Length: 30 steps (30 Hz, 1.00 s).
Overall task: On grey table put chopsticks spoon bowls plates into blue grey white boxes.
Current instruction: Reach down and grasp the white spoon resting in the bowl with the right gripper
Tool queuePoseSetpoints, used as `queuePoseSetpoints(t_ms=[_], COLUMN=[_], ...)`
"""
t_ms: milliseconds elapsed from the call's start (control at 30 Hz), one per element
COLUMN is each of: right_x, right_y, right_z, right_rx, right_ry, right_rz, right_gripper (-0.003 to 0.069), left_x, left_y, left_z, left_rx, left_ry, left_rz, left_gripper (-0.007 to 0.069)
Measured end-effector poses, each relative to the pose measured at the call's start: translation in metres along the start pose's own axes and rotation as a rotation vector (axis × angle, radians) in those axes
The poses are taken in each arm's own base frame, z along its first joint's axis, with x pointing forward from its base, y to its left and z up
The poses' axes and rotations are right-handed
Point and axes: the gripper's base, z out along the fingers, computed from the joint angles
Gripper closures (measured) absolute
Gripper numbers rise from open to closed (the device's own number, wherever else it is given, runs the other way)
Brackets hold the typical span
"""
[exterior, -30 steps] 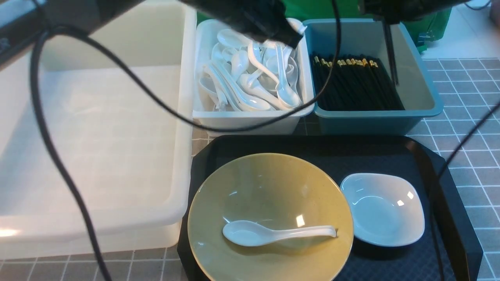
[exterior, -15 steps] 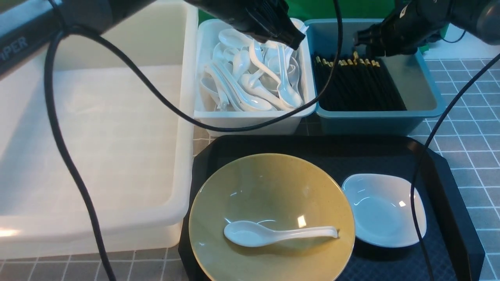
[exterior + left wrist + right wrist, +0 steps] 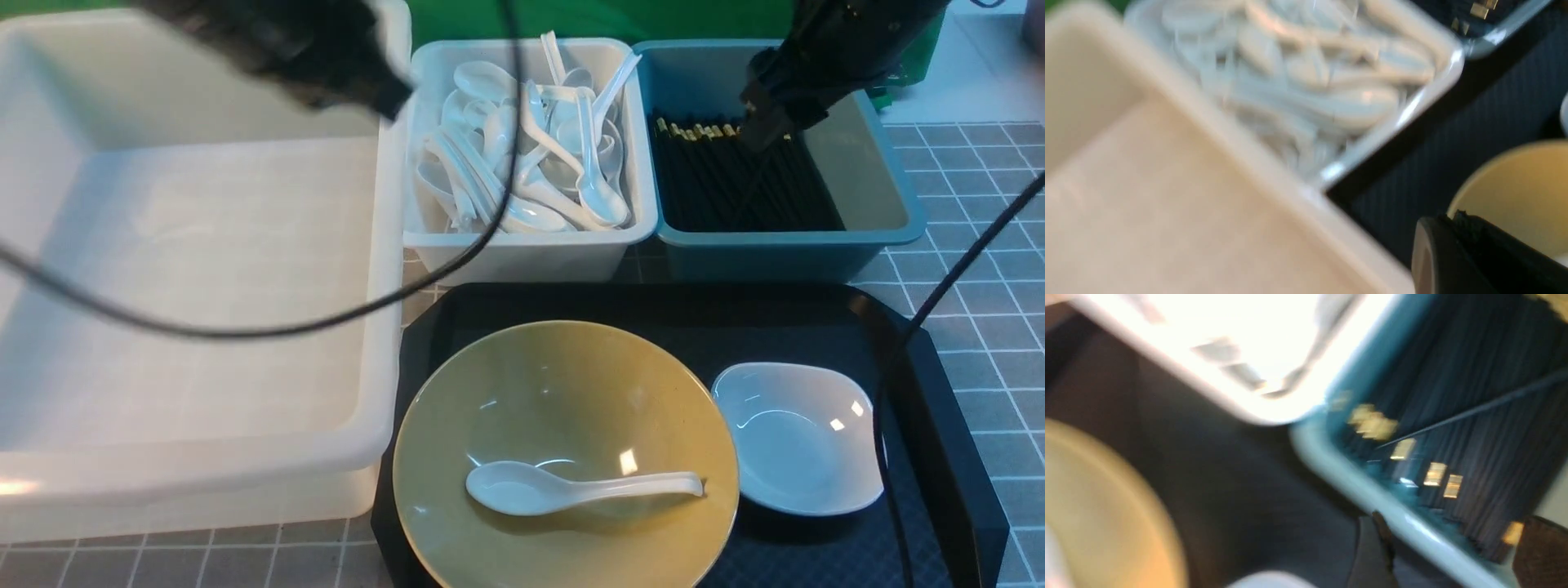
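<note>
I see my right claw [image 3: 763, 131] hanging spread over the thin black gold-banded chopsticks [image 3: 718, 184] in the far teal-blue plastic box [image 3: 784, 238], the glossy white soup spoon [image 3: 571, 490] lying well nearer in the wide mustard-yellow bowl [image 3: 555, 376], while my left claw [image 3: 380, 91] is too blurred to tell its opening.

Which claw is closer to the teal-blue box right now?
Right. The right claw hangs over the teal-blue box, just above the chopsticks. The left claw is over the far corner of the large tub, with the white spoon box between.
</note>
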Motion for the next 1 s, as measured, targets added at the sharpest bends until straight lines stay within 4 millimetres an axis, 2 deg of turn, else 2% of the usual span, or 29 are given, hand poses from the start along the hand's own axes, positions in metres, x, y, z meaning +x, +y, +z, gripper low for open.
queuePoseSetpoints(t_ms=[100, 167, 300, 333, 367, 400, 433, 500, 600, 767, 1000], right_x=[0.007, 0.014, 0.033, 0.034, 0.041, 0.046, 0.047, 0.058, 0.069, 0.075, 0.079], right_y=[0.039, 0.067, 0.113, 0.115, 0.13, 0.136, 0.139, 0.153, 0.161, 0.165, 0.17], right_z=[-0.014, -0.015, -0.003, -0.002, 0.006, 0.011, 0.012, 0.027, 0.042, 0.071, 0.102], right_rx=[-0.055, -0.099, -0.18, -0.183, -0.211, -0.223, -0.228, -0.261, -0.285, -0.29, -0.314], right_ry=[-0.003, 0.018, 0.089, 0.094, 0.129, 0.148, 0.152, 0.21, 0.265, 0.293, 0.34], right_rz=[-0.122, -0.223, -0.41, -0.419, -0.48, -0.505, -0.514, -0.587, -0.642, -0.699, -0.759], right_gripper=[0.0185, 0.0185, 0.0185, 0.0185, 0.0185, 0.0185, 0.0185, 0.0185, 0.0185, 0.0185, 0.0185], left_x=[0.036, 0.059, 0.093, 0.097, 0.109, 0.113, 0.114, 0.124, 0.127, 0.129, 0.129], left_y=[-0.006, -0.013, -0.028, -0.029, -0.034, -0.036, -0.037, -0.04, -0.041, -0.039, -0.039], left_z=[-0.003, -0.002, 0.001, 0.001, 0.002, 0.003, 0.003, 0.006, 0.009, 0.015, 0.016], left_rx=[0.023, 0.041, 0.087, 0.092, 0.109, 0.113, 0.113, 0.112, 0.104, 0.081, 0.073], left_ry=[0.056, 0.084, 0.115, 0.119, 0.119, 0.116, 0.115, 0.083, 0.057, 0.022, 0.009], left_rz=[-0.04, -0.046, -0.068, -0.07, -0.082, -0.084, -0.086, -0.074, -0.064, -0.052, -0.052], left_gripper=[0.0634, 0.0634, 0.0634, 0.0634, 0.0634, 0.0634, 0.0634, 0.0634, 0.0634, 0.0634, 0.0634])
